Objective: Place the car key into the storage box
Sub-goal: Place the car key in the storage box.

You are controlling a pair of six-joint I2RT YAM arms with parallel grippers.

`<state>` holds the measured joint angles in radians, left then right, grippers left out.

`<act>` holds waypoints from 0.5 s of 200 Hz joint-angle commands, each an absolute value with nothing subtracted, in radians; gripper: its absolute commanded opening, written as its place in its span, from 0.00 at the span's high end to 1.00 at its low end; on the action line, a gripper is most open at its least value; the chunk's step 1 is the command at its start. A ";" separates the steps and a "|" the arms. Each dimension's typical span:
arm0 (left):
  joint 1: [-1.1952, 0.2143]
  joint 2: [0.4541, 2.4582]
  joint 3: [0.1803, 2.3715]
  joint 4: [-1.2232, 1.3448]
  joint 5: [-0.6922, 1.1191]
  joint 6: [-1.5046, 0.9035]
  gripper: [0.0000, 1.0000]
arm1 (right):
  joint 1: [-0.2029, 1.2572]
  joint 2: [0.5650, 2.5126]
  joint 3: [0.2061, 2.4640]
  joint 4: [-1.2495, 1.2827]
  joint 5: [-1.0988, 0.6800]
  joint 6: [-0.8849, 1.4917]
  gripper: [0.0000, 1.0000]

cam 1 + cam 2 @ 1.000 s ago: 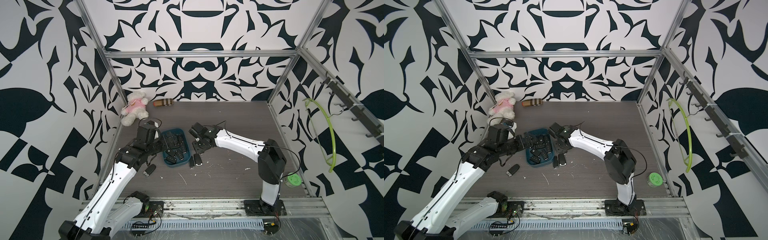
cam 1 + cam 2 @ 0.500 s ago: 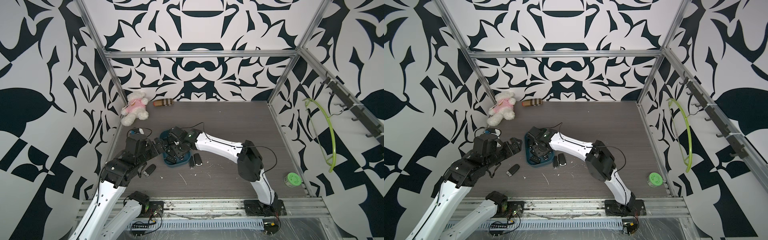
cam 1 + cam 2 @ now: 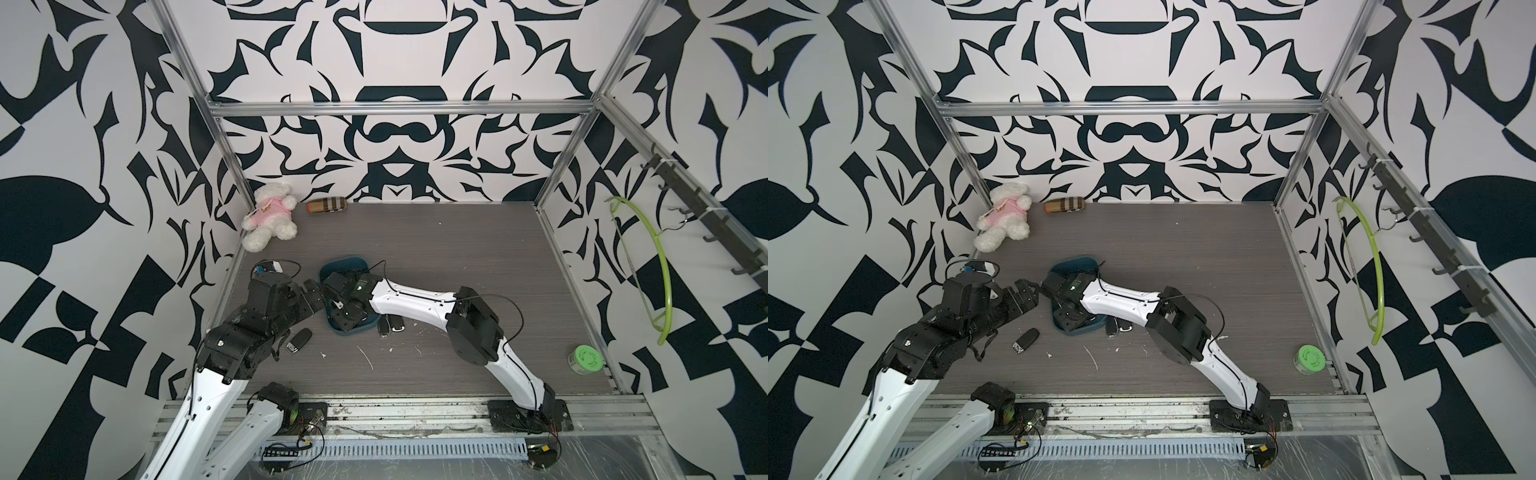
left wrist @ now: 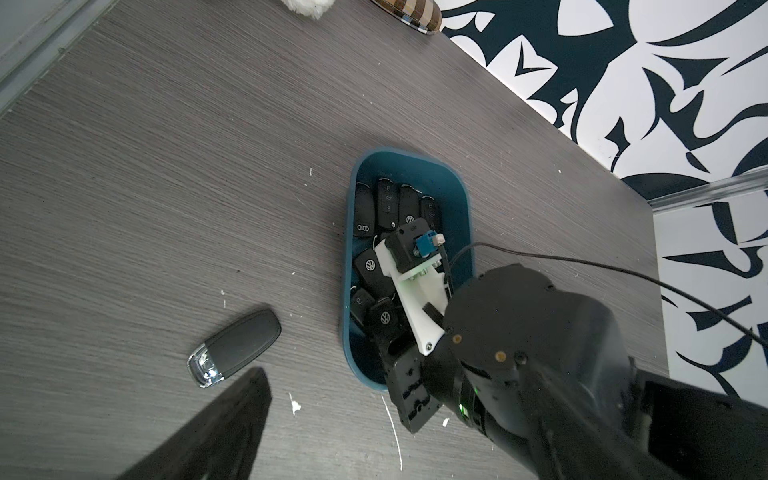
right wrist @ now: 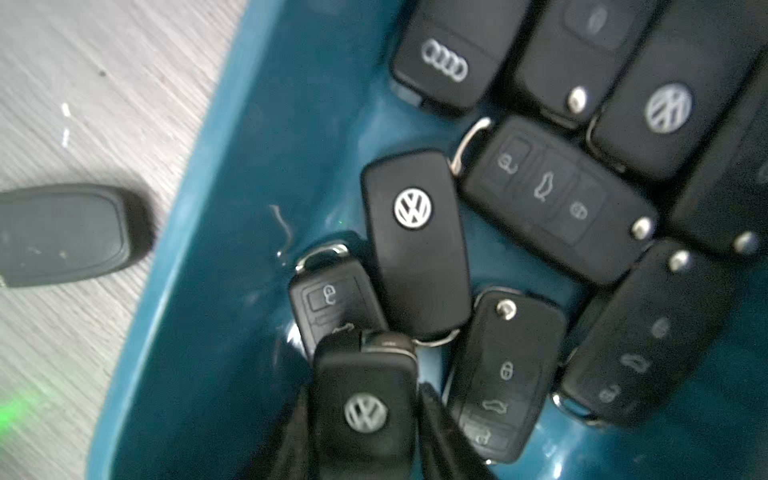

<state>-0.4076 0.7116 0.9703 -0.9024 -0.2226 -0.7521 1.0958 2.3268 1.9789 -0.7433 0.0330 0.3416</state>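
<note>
Partly hidden storage box, car key blurred, right gripper cropped

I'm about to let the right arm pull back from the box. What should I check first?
1. Car key over storage box: ok.
2. Right gripper free of the key: cannot tell.
3. Left gripper open, empty: ok.
4. Left gripper clear of right gripper: cannot tell, they look close in both top views.
5. Every key boxed: not ok, a fob lies on the table.
</note>
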 commanded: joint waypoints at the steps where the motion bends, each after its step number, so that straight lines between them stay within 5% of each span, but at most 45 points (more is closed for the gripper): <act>1: -0.403 0.716 0.988 -0.908 -0.214 -0.753 0.01 | 1.100 2.264 2.008 -0.741 0.050 0.338 0.44; 56: -0.403 0.722 0.975 -0.882 -0.181 -0.758 0.01 | 1.067 2.155 1.951 -0.727 0.067 0.380 0.39; 100: -0.403 0.749 0.950 -0.824 -0.097 -0.750 0.01 | 1.015 2.011 1.799 -0.689 0.117 0.448 0.21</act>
<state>-0.4068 0.7319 0.9695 -0.8753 -0.1677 -0.7586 1.0470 2.1082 1.8683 -0.7132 0.0647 0.3973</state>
